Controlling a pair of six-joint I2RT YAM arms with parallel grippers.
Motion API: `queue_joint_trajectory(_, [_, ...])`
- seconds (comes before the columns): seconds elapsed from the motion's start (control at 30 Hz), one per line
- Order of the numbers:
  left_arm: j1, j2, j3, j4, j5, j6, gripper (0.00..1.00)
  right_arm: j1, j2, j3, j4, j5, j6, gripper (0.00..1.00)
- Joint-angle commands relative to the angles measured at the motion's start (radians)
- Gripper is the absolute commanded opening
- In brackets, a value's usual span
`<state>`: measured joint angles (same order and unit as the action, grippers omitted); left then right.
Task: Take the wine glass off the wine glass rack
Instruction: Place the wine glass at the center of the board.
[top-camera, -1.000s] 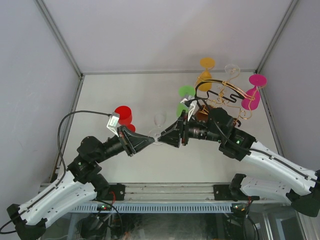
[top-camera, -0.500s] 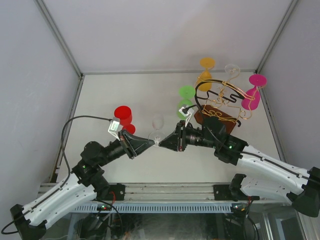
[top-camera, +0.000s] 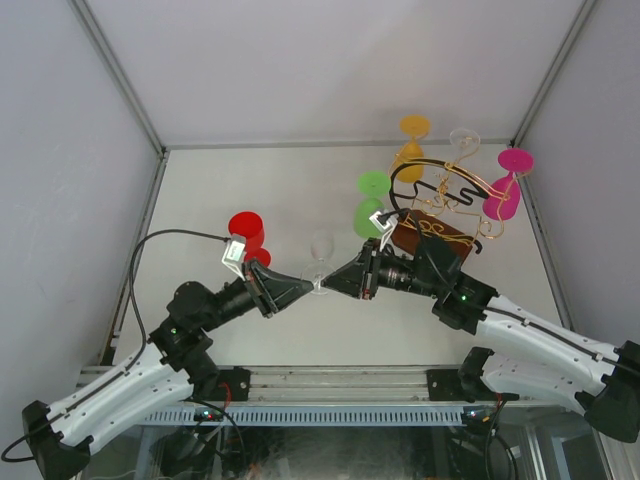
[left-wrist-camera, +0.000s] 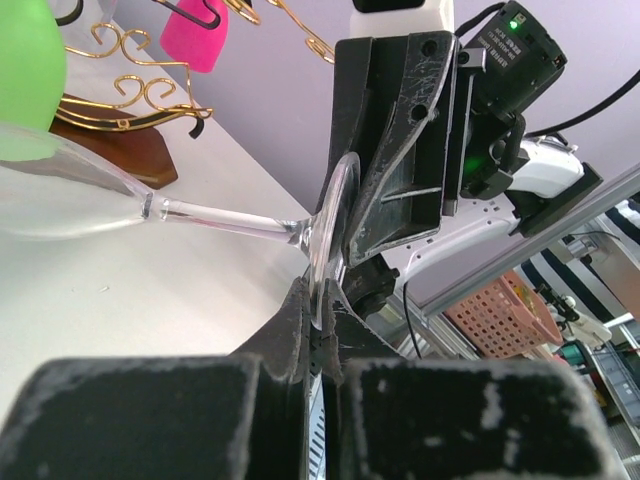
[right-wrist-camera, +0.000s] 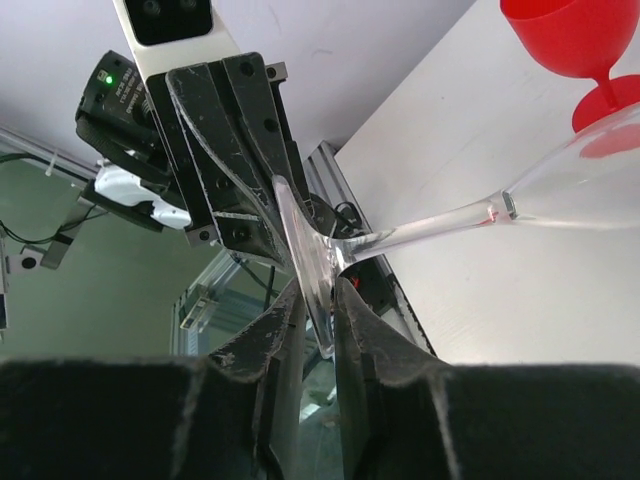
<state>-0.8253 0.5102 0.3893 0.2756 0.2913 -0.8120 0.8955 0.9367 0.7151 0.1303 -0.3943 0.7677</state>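
A clear wine glass (top-camera: 320, 246) is held on its side off the rack, its foot (top-camera: 318, 286) pinched from one side. My left gripper (top-camera: 306, 286) is shut on the foot's rim (left-wrist-camera: 325, 240). My right gripper (top-camera: 331, 283) is part open around the opposite rim (right-wrist-camera: 308, 262). The stem (left-wrist-camera: 220, 218) and bowl (right-wrist-camera: 590, 180) stick out sideways in the wrist views. The wine glass rack (top-camera: 432, 236) has a dark brown base, a black wavy arch (top-camera: 415, 165) and gold wire arms, and stands behind my right arm.
Green (top-camera: 371, 200), orange (top-camera: 412, 150), clear (top-camera: 463, 140) and magenta (top-camera: 504, 192) glasses hang on the rack. A red glass (top-camera: 247, 235) stands on the table just behind my left gripper, and it also shows in the right wrist view (right-wrist-camera: 575, 40). White walls enclose the table.
The right arm has come down a little. The left gripper has stayed shut on the glass foot. The glass itself has barely shifted.
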Motion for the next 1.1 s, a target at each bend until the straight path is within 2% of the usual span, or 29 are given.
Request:
queue_joint_trajectory(0.0, [-0.014,0.007,-0.002,0.071,-0.006,-0.003,0.0,-0.013,-0.01,-0.012,0.14,-0.009,0.06,0.16])
queue_joint_trajectory(0.1, [-0.015,0.012,0.0,0.071,-0.01,-0.005,0.0,-0.012,0.002,-0.017,0.155,-0.029,0.077,0.1])
queue_joint_trajectory(0.2, [-0.017,0.007,-0.001,0.071,-0.015,-0.007,0.0,-0.015,0.006,-0.017,0.148,-0.041,0.076,0.15])
queue_joint_trajectory(0.4, [-0.021,0.004,-0.007,0.071,-0.023,-0.01,0.0,-0.017,0.003,-0.017,0.129,-0.038,0.069,0.18])
queue_joint_trajectory(0.9, [-0.025,0.001,-0.009,0.071,-0.041,-0.009,0.0,-0.017,0.012,-0.017,0.152,-0.061,0.075,0.14])
queue_joint_trajectory(1.0, [-0.026,0.007,-0.008,0.071,-0.032,-0.007,0.0,-0.015,0.013,-0.017,0.156,-0.073,0.073,0.18])
queue_joint_trajectory(1.03, [-0.026,0.008,-0.007,0.07,-0.028,-0.006,0.0,-0.015,0.017,-0.017,0.163,-0.094,0.07,0.17])
queue_joint_trajectory(1.07, [-0.028,0.008,-0.008,0.071,-0.028,-0.004,0.0,-0.016,0.02,-0.017,0.168,-0.108,0.06,0.1])
